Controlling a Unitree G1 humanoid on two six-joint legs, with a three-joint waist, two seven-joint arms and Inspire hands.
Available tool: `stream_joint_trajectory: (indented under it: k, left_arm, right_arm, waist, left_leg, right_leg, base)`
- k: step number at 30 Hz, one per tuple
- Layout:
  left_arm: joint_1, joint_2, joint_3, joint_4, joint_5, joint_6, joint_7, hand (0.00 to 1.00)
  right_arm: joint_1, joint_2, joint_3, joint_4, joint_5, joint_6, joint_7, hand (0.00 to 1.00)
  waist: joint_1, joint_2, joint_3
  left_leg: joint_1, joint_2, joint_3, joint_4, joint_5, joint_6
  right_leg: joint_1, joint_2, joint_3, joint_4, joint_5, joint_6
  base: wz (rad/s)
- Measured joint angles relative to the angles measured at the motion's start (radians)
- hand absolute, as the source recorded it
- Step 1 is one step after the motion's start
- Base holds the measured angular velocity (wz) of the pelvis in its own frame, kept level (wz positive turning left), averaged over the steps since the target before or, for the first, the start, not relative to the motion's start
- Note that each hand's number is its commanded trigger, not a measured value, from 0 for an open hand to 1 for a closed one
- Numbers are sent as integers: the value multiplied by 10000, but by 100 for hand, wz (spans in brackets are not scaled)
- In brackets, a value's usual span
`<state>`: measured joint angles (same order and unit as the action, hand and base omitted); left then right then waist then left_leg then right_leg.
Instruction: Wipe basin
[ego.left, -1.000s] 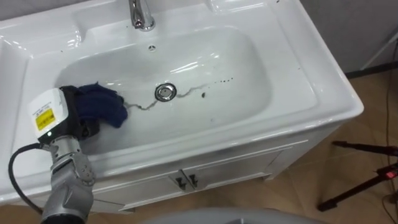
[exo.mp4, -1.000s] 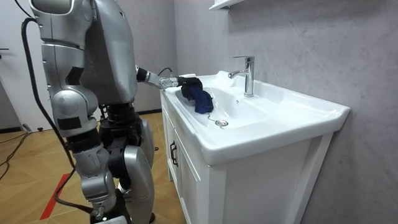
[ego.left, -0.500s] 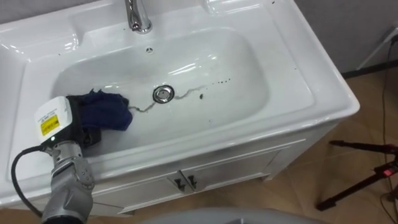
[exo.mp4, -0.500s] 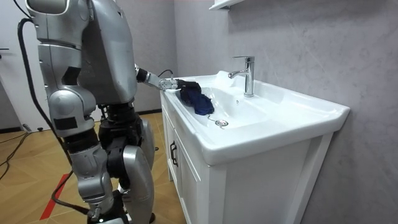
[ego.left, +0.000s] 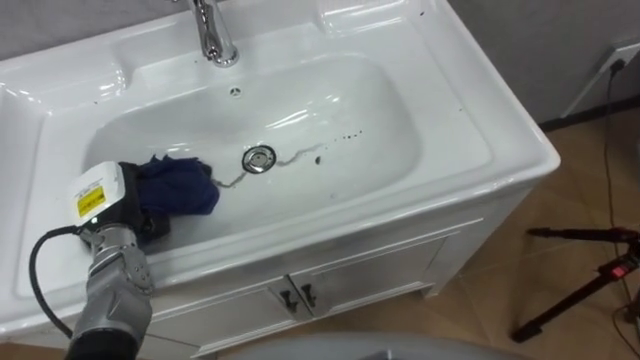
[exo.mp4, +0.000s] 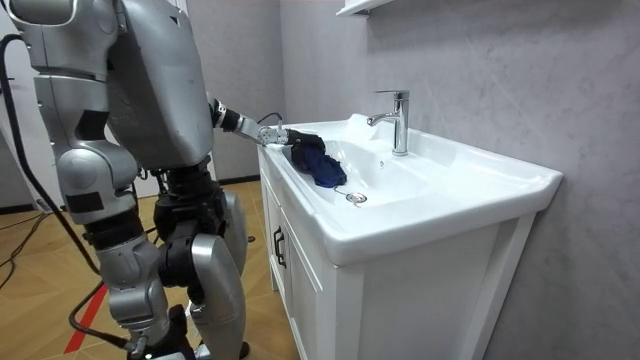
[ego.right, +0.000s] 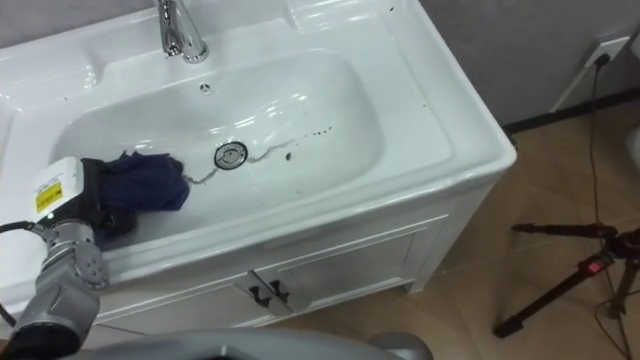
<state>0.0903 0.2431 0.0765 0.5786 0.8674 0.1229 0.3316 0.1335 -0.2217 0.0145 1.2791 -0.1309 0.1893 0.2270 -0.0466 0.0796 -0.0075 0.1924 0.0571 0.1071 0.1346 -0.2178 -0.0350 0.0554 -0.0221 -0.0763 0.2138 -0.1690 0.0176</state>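
The white basin (ego.left: 455, 120) (ego.right: 420, 95) is set in a cabinet top, with a chrome tap (ego.left: 212, 35) at the back and a round drain (ego.left: 258, 158) in the middle. Thin dark dirt streaks (ego.left: 322, 152) run from the drain to the right. A dark blue cloth (ego.left: 182, 186) (ego.right: 150, 182) (exo.mp4: 322, 162) lies bunched against the bowl's left slope. My left hand (ego.left: 128, 205) (ego.right: 85, 205) is shut on the cloth's left end, and its arm comes in over the front rim at the lower left. In the room view I stand at the basin's front with that arm stretched out over the bowl.
Two cabinet doors with small handles (ego.left: 298, 294) sit under the front rim. A dark tripod (ego.left: 585, 285) stands on the wooden floor at the right. A wall socket (ego.left: 622, 52) with a cable is at the far right. The grey wall runs behind the tap.
The whole eye picture has shifted. My left hand has slid the cloth a little closer to the drain. In the room view my body has moved toward that view's left.
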Motion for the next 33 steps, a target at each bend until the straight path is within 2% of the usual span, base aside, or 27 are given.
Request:
stream_joint_trajectory:
  k: [14,20,22,27,33]
  left_arm:
    - [-374,-11,-74,511,-101,16,-332,100]
    - [-636,-11,-243,820,-100,147,-596,100]
    - [-674,-55,-322,822,-88,291,-660,100]
    - [-943,-33,-639,1018,-91,479,-775,100]
    - [-1062,-165,-712,1021,-70,629,-789,100]
  right_arm:
    - [-388,-126,8,-42,-262,198,139,0]
    - [-382,-89,12,153,41,308,6,0]
    - [-380,-47,27,157,82,321,-123,0]
    - [-417,159,29,164,87,523,-413,0]
    - [-502,230,26,35,87,520,-674,0]
  waist:
    - [-52,11,-13]
    - [-162,-23,-20]
    - [-315,-79,-29]
    - [-408,-187,-24]
    - [-481,-235,-12]
  left_leg:
    - [32,3,81,3,1,1]
    - [150,3,82,6,1,1]
    - [150,1,76,7,1,1]
    - [154,-7,63,11,3,3]
    - [77,-40,295,9,8,12]
  right_leg:
    - [-18,30,102,88,-18,-6]
    - [106,29,104,73,-18,-6]
    - [116,12,65,79,-24,2]
    - [121,0,68,94,-27,7]
    - [-128,-20,257,263,-52,39]
  base:
    - [-2]
    - [0]
    - [4]
    - [1]
    - [-9]
